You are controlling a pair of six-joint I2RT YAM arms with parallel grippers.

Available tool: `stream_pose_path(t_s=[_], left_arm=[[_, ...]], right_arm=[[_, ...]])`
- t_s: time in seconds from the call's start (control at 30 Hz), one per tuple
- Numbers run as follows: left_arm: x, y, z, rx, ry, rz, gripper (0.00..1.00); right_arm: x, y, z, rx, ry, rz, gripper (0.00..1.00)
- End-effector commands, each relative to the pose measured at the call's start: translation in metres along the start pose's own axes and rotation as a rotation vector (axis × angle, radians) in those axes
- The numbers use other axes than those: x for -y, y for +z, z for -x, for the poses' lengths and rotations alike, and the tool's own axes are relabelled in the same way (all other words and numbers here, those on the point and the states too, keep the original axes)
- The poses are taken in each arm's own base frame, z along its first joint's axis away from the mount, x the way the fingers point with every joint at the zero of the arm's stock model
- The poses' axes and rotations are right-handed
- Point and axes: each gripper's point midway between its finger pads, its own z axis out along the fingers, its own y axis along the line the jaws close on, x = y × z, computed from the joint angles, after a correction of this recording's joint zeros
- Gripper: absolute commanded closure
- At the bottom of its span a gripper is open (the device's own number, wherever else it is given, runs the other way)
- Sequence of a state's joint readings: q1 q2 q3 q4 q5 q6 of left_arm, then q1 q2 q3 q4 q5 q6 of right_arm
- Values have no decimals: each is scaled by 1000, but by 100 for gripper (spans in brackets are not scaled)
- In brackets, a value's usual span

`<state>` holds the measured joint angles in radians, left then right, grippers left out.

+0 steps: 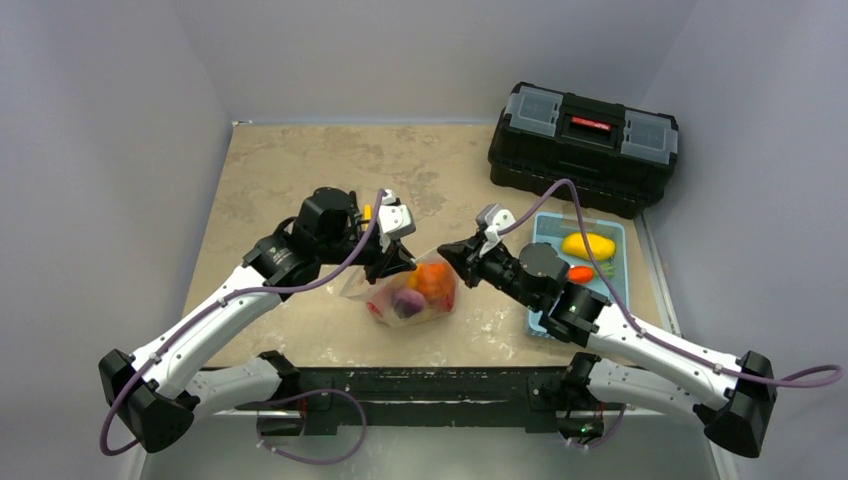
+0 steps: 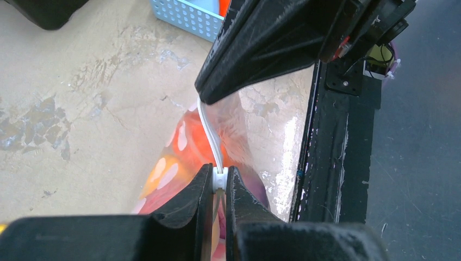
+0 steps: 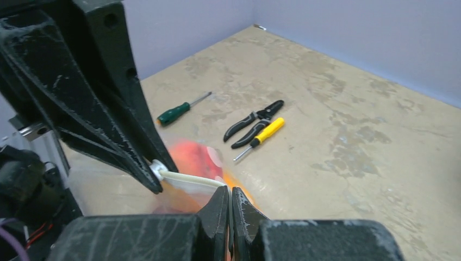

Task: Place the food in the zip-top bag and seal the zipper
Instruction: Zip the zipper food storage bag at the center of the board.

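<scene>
The clear zip-top bag (image 1: 415,292) lies at the table's near middle with orange (image 1: 434,281), purple (image 1: 407,303) and red food inside. My left gripper (image 1: 408,265) is shut on the white slider (image 2: 219,179) of the zipper (image 2: 209,130). My right gripper (image 1: 447,255) is shut on the bag's mouth edge (image 3: 228,187) at the zipper's other end. The zipper strip (image 3: 190,178) runs short and taut between the two grippers. A yellow fruit (image 1: 588,245) and a red-orange one (image 1: 580,273) lie in the light-blue tray (image 1: 616,232).
A black toolbox (image 1: 583,145) stands at the back right. A green screwdriver (image 3: 179,111), black pliers (image 3: 253,122) and a yellow-handled screwdriver (image 3: 263,133) lie behind the bag. The black front rail (image 2: 331,147) runs close by the bag.
</scene>
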<state>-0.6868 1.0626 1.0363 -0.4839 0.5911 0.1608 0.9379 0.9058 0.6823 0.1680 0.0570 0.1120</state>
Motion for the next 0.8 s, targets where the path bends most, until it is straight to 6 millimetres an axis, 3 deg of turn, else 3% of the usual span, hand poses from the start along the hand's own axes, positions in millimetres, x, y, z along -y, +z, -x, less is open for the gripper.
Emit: stream_pose_path(t_s=[0.0, 0.17, 0.3, 0.47, 0.5, 0.57, 0.6, 0.67, 0.77], left_arm=[[11, -10, 10, 15, 19, -32, 100], [7, -11, 8, 0, 24, -7, 100], [7, -11, 7, -1, 28, -9, 100], [10, -11, 7, 0, 35, -26, 100], [10, -11, 7, 1, 36, -31, 100], [13, -11, 8, 5, 40, -47, 100], [14, -11, 8, 7, 40, -54, 100], [16, -11, 9, 9, 39, -61, 100], [18, -12, 11, 14, 42, -74, 100]], right_arm=[[69, -22, 4, -3, -55, -355, 100], [95, -46, 8, 3, -23, -529, 100], [98, -54, 6, -30, -26, -551, 100], [27, -36, 31, -11, -66, -119, 100], [8, -35, 39, -16, -68, -20, 89], [-6, -31, 42, -57, -79, 62, 49], [-14, -30, 39, -95, -119, 118, 39], [-28, -29, 29, -176, -176, 223, 26], [-32, -22, 20, -278, -207, 271, 27]])
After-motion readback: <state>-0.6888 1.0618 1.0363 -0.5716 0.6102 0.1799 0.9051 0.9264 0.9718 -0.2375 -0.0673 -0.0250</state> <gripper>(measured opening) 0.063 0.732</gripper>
